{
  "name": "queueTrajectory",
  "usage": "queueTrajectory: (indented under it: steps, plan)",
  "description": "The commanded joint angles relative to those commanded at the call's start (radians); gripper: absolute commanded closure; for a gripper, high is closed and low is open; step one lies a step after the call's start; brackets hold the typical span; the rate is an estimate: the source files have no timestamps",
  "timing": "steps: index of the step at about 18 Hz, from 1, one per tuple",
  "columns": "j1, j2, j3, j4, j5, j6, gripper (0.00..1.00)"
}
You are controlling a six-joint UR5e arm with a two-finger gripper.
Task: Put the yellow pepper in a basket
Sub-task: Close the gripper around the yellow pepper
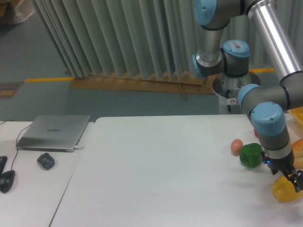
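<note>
Camera view, claw (291, 180) atop yellow pepper (286, 190), grip state unclear

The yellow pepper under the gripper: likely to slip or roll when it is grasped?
The yellow pepper looks glossy and rounded, so the fingers may slide on it. Its lumpy shape suggests it would wobble rather than roll far. The gripper sits at its top right, near the frame edge; the jaws' state is unclear.

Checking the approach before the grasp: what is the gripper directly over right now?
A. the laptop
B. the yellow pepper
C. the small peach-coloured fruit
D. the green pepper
B: the gripper sits at the top of the yellow pepper, with the green pepper off to its left.
</note>
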Motion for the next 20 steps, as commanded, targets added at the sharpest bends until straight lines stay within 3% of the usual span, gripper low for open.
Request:
queueTrajectory:
  steps: [6,7,8,9,15,16,17,20]
  plan:
    - [-0.008,-0.011,0.0,0.003,0.009,-0.005,0.0]
    - [-0.008,-0.011,0.0,0.003,0.009,-0.005,0.05]
    - [-0.008,-0.008,0.0,0.002,0.008,-0.005,0.23]
    - [-0.008,-0.006,0.0,0.002,0.006,-0.003,0.29]
    - [-0.006,-0.002,0.006,-0.002,-0.006,0.0,0.34]
    - [-0.006,-0.002,0.008,-0.002,-0.012,-0.003,0.46]
    - [-0.005,0.0,0.008,-0.003,-0.017,-0.003,0.49]
    - [-0.002,0.015,0.008,-0.006,-0.046,-0.003,0.48]
